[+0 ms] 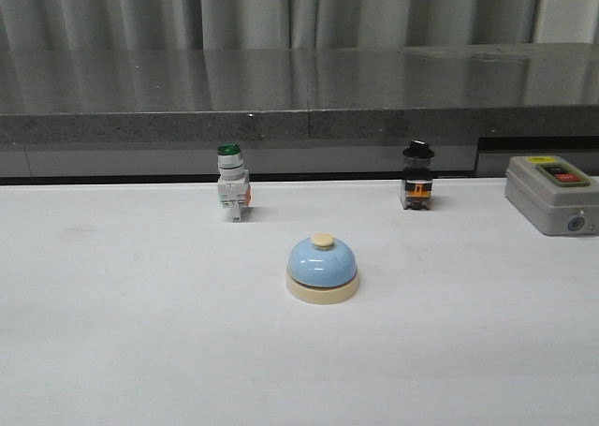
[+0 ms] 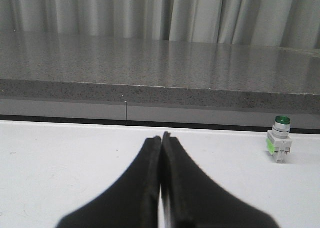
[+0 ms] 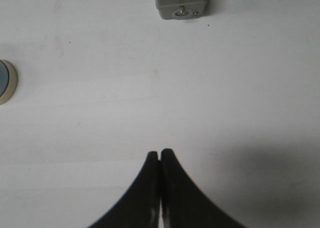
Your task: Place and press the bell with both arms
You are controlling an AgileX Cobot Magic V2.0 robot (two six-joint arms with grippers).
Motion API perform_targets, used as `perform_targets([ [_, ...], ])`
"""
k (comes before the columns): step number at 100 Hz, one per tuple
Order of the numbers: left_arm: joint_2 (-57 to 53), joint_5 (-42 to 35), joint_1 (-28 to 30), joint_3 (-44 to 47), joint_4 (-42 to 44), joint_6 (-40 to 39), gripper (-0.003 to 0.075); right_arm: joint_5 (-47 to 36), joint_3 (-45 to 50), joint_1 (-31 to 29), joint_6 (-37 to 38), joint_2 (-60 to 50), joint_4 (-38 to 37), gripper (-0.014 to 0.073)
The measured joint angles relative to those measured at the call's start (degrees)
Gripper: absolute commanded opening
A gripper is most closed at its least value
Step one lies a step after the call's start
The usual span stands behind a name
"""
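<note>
Bell: the light-blue bell (image 1: 322,268) sits upright at the centre of the front view, alone on the white counter (image 1: 122,332), nothing touching it.
Pincers: the left pincer (image 2: 161,138) and right pincer (image 3: 159,154) both show fingers pressed together, holding nothing.
Risk: a closed pincer reaching for the glossy dome would likely skid off or shove the bell; it must open first.
Second risk: the green-capped switch (image 1: 232,182) and black-capped switch (image 1: 417,175) stand behind the bell, where an arm reaching past could topple them.
Front view only: the whole bell, both switches, no arms.
Right wrist only: the bell's rim at left edge, the grey control box (image 3: 182,2) at top.
</note>
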Motion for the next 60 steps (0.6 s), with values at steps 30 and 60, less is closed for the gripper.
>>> perform_targets([
  [30,0.0,0.0,0.0,0.0,0.0,0.0,-0.0020,-2.6,9.9,0.0,0.0,-20.3,0.0,-0.0061],
  [60,0.0,0.0,0.0,0.0,0.0,0.0,-0.0020,-5.6,15.1,0.0,0.0,-38.3,0.0,-0.0061],
])
